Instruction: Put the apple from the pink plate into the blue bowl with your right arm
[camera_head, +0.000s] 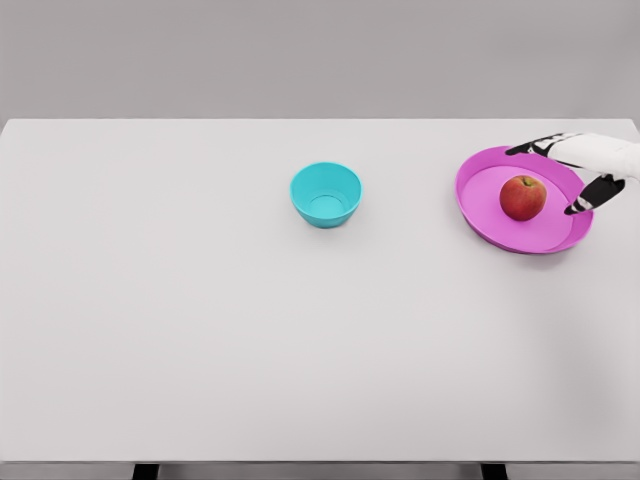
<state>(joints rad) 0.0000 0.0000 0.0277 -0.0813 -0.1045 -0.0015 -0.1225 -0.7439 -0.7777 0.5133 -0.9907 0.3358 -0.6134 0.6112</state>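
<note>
A red apple (523, 197) rests on the pink plate (487, 195) at the table's right side. My right hand (562, 176) comes in from the right edge and hovers over the plate's right rim, just right of the apple. Its fingers (533, 147) are spread, with the thumb (583, 203) below, and they hold nothing. A gap separates the fingertips from the apple. The blue bowl (326, 194) stands empty near the table's middle, well to the left of the plate. The left arm does not show.
The white table (200, 300) fills the view, with its far edge against a grey wall and its front edge at the bottom.
</note>
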